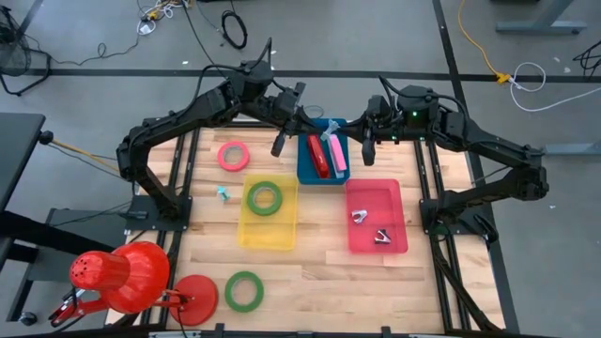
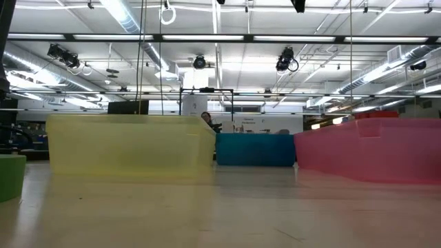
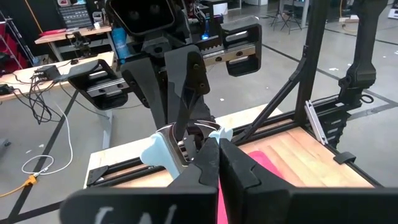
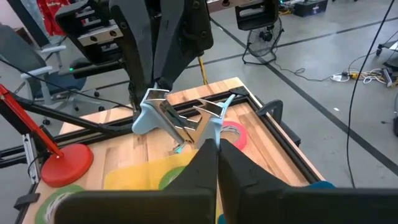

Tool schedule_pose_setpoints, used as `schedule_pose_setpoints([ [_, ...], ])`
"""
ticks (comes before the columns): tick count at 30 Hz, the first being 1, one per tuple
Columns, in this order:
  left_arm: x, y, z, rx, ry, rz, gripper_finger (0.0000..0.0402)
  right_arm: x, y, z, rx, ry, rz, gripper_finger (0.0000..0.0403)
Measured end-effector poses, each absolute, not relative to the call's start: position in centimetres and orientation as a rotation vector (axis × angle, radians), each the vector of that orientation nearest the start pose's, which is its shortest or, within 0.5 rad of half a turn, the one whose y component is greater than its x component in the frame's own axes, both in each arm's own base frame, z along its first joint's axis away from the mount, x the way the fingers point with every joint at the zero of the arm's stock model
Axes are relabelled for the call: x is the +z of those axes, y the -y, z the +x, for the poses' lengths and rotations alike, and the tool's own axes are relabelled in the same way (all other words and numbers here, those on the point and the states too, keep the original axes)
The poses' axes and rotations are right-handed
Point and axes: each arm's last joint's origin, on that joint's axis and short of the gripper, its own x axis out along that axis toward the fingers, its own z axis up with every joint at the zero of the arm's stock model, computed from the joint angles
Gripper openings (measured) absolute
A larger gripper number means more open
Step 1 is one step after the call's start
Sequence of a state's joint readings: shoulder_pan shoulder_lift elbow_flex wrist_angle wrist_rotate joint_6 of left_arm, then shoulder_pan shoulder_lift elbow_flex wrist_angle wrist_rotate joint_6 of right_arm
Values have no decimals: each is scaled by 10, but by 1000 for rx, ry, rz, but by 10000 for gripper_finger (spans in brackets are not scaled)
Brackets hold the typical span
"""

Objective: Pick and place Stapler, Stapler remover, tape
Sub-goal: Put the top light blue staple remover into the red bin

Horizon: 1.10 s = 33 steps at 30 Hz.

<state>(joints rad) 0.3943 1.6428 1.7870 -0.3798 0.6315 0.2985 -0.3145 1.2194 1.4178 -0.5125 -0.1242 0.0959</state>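
Observation:
A light-blue staple remover with metal claws (image 1: 331,133) hangs above the blue bin (image 1: 306,171), between my two grippers. My left gripper (image 1: 321,131) comes at it from the table's left and my right gripper (image 1: 343,133) from the right; both are shut on it. The blue bin holds a red stapler (image 1: 317,156) and a pink stapler (image 1: 336,156). A green tape roll (image 1: 265,197) lies in the yellow bin (image 1: 268,233). A pink tape roll (image 1: 233,156) and a second green roll (image 1: 244,291) lie flat on the table. My left gripper pinches one light-blue handle of the staple remover (image 4: 147,113) between its two fingers, slanting down from the table's left. The remover is lifted clear above the blue bin. My right gripper pinches the remover's other light-blue handle (image 4: 215,123) at its fingertips, slanting down from the table's right. The metal claws (image 4: 181,124) lie between the two holds.
The pink bin (image 1: 376,246) at the right holds two staple removers (image 1: 360,216) (image 1: 383,237). Another small light-blue remover (image 1: 223,193) lies left of the yellow bin. A red lamp (image 1: 122,277) stands at the near left corner. Bare wood lies between the pink bin and the near edge.

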Motion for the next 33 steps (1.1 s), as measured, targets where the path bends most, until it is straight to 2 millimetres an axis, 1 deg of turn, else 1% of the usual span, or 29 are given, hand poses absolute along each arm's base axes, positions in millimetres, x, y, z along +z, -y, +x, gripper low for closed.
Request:
schedule_pose_setpoints([
  [7,440,-123,340,-264,-169,180,2,429,74,238,-202,-299,161,3],
  [11,440,-123,340,-264,-170,155,15,429,73,238,-177,-300,167,2],
  [15,441,-123,341,-249,-169,125,49,428,72,238,-159,-308,171,2],
  [19,441,-124,341,-203,-178,82,100,427,72,238,-158,-322,169,2],
  [23,441,-125,341,-172,-183,84,152,425,72,237,-155,-338,173,2],
  [26,442,-127,339,-153,-183,86,182,422,71,233,-153,-384,166,1],
  [29,445,-127,336,-142,-175,91,202,417,68,226,-148,-458,158,1],
  [33,448,-129,332,-132,-177,85,211,409,66,219,-147,-567,176,1],
])
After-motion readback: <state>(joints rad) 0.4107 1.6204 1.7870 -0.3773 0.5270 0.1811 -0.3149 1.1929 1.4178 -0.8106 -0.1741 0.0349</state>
